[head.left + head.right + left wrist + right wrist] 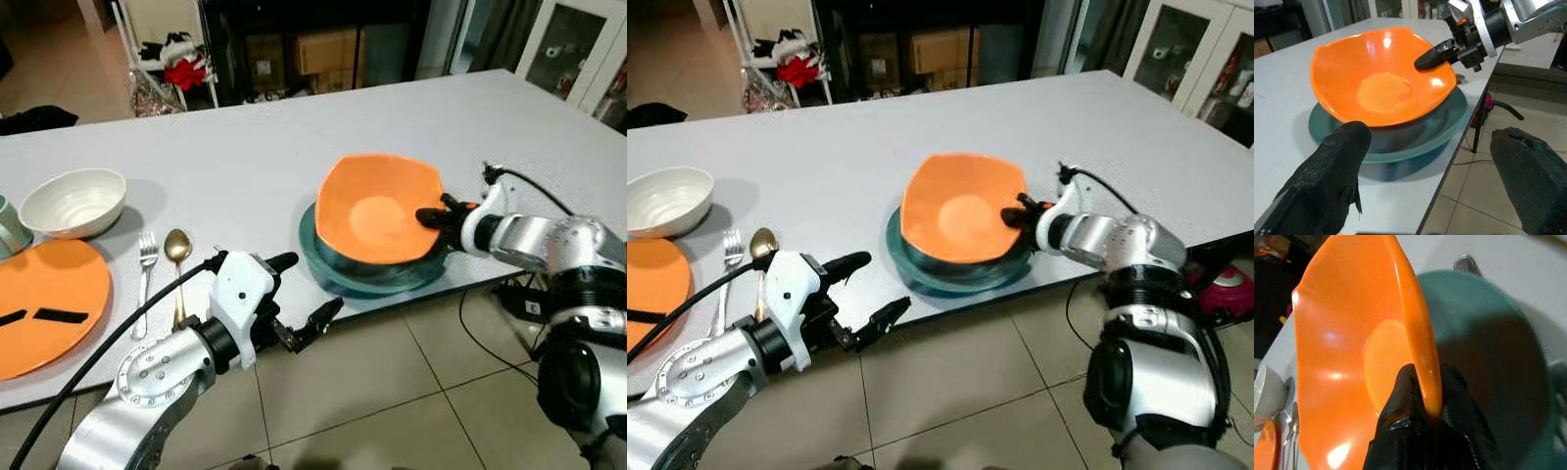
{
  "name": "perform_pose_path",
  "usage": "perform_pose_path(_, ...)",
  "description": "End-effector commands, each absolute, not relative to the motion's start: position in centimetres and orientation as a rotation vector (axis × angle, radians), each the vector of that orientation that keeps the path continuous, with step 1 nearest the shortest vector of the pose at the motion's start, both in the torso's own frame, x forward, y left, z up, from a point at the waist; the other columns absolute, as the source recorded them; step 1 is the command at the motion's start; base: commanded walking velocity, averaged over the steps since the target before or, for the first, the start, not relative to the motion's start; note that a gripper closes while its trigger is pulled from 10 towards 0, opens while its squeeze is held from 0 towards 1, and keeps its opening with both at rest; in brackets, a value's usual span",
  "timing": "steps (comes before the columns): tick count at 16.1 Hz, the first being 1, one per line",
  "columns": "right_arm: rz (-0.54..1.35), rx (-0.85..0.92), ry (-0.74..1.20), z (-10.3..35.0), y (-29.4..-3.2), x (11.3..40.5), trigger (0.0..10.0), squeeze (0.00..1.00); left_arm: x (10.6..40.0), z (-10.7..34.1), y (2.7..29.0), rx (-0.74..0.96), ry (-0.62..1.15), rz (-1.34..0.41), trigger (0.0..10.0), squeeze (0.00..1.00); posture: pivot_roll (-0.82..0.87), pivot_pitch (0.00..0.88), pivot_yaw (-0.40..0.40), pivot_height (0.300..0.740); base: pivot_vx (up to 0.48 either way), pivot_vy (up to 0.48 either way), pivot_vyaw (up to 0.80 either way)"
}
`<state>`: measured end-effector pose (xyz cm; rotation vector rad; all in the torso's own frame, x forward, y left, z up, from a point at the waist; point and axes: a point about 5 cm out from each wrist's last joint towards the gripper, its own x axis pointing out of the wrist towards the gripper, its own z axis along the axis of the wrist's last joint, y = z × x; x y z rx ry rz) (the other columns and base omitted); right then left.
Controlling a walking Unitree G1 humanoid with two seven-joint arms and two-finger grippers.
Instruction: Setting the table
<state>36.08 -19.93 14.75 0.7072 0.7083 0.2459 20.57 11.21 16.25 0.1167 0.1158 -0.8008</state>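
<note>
at the near table edge: orange bowl (pixel 377 211) tilted, lifted on its right side, held above the teal plate (pixel 338 272) close to the edge of the grey table (pixel 245 157).
left eye, right arm: right gripper (pixel 431 217) pinched on the bowl's right rim, one finger inside, one outside.
left eye, left arm: left gripper (pixel 304 294) off the table edge, over the tiled floor (pixel 392 382), fingers spread wide, holding nothing.
left eye, other setting: orange plate (pixel 44 299) at far left with two black strips on it; fork (pixel 146 279) and gold spoon (pixel 177 269) side by side just right of it; white bowl (pixel 73 201) behind; part of a pale green cup (pixel 8 230) at the frame edge.
right eye: same layout; right gripper's cable loops above its wrist.
left wrist: wide gap between the two black fingers (pixel 1327 181); bowl, teal plate and right gripper ahead.
right wrist: rim clamped edge-on between both pads (pixel 1400 404); teal plate beneath.
risk, judged: thin smooth rim, small grip, so the bowl could slip or swing and knock the teal plate.
risk, judged: teal plate near the edge; a drag could push it off onto the floor.
count: bowls 2 (orange, white); plates 2 (teal, orange); fork 1; spoon 1; cup 1.
</note>
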Motion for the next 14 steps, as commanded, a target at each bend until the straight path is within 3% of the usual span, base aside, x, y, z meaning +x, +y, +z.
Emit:
perform_pose_path(1,0.264,0.737,0.664,15.9,-19.7,36.6,10.0,0.00,20.5,16.7,11.1,0.137,0.107,-0.816,10.0,0.00,-0.08,0.000,0.038,0.740,0.000,0.000,0.00)
perform_pose_path(8,0.249,0.797,0.752,15.8,-20.4,36.2,10.0,0.00,20.2,16.8,11.0,0.128,0.123,-0.830,10.0,0.00,-0.08,0.001,0.039,0.740,0.000,0.000,0.00)
perform_pose_path(9,0.242,0.819,0.774,15.5,-20.6,35.9,10.0,0.65,20.3,16.8,11.0,0.128,0.124,-0.834,10.0,0.00,-0.09,0.000,0.043,0.740,0.000,0.000,0.00)
perform_pose_path(10,0.241,0.824,0.779,15.5,-20.7,35.8,10.0,0.75,20.3,16.8,10.9,0.127,0.125,-0.835,10.0,0.00,-0.09,0.000,0.043,0.740,0.000,0.000,0.00)
perform_pose_path(11,0.236,0.819,0.790,15.2,-20.8,35.7,10.0,0.93,20.3,16.8,10.9,0.128,0.125,-0.837,10.0,0.00,-0.09,0.000,0.043,0.740,0.000,0.000,0.00)
perform_pose_path(12,0.228,0.831,0.801,15.0,-20.9,35.5,10.0,1.00,20.3,16.8,10.9,0.128,0.125,-0.839,10.0,0.00,-0.09,0.000,0.043,0.740,0.000,0.000,0.00)
perform_pose_path(14,0.219,0.838,0.815,14.7,-20.9,35.3,10.0,1.00,20.3,16.8,10.9,0.129,0.128,-0.841,10.0,0.00,-0.09,0.000,0.043,0.740,0.000,0.000,0.00)
